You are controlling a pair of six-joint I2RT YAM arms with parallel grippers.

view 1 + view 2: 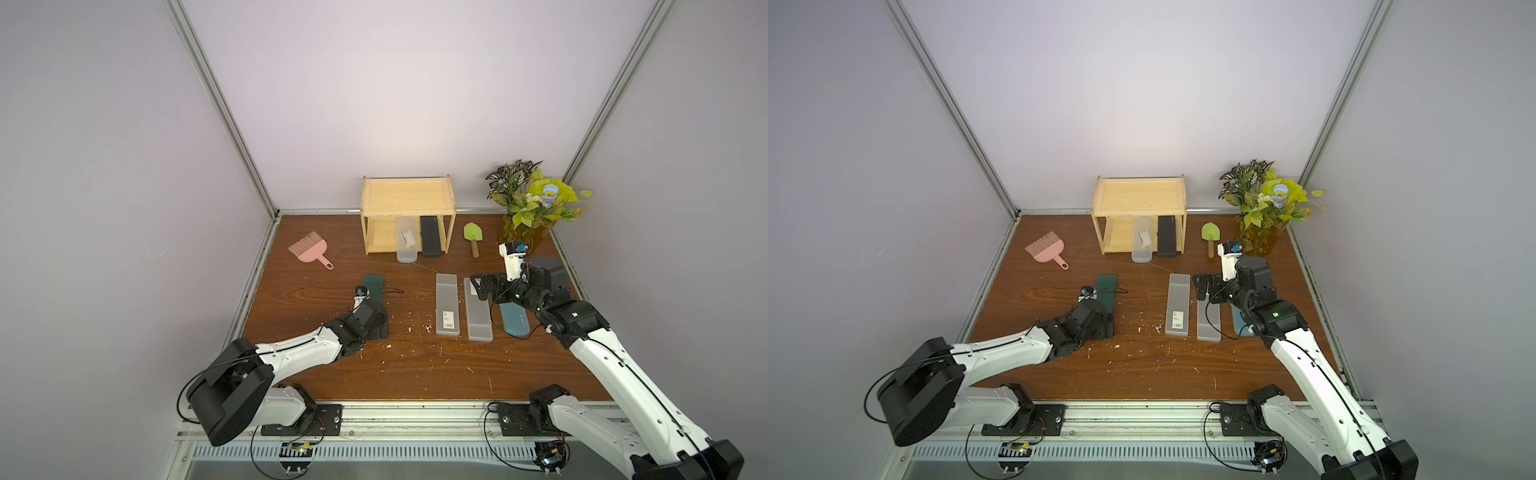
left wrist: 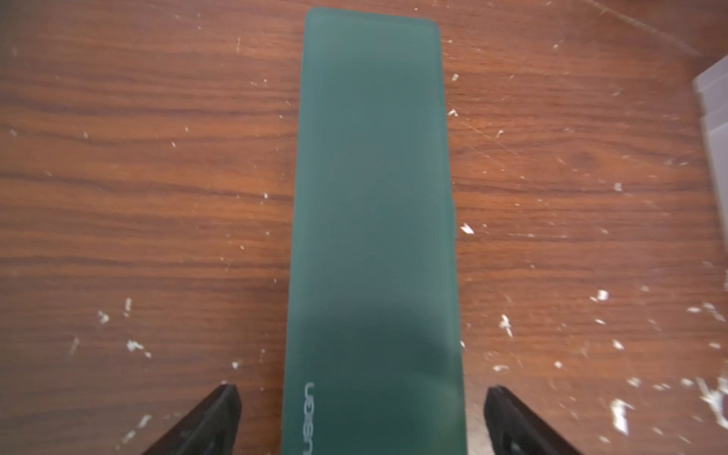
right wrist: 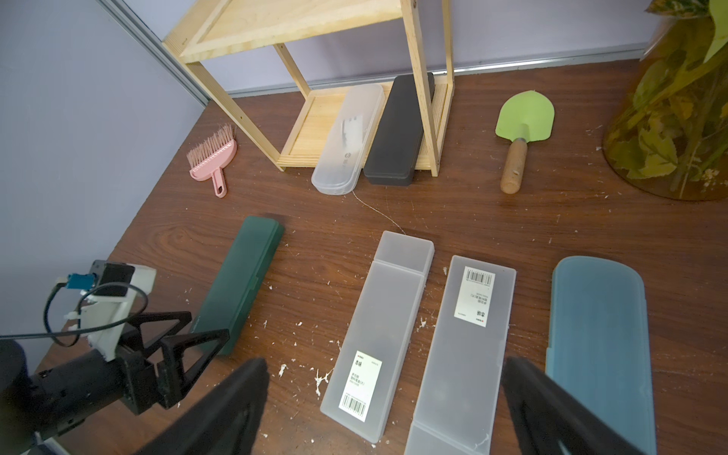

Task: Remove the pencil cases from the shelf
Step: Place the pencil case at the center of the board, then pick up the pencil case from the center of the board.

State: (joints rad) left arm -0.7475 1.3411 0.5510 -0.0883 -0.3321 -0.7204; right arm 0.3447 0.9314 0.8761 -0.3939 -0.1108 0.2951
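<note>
left arm (image 1: 299, 353): stretched low, reaching toward 2 o'clock | left gripper (image 2: 362, 390): tipped down, jaws wide apart, holding nothing | right arm (image 1: 602, 365): leaning toward 11 o'clock | right gripper (image 3: 384, 364): turned toward 9 o'clock, jaws wide apart, holding nothing

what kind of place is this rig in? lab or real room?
Likely a lab test cell, not a lived-in room: bare walls framed by aluminium posts, left arm and right arm bolted to a front rail, and staged props on the table: shelf, pencil cases, plant.
</note>
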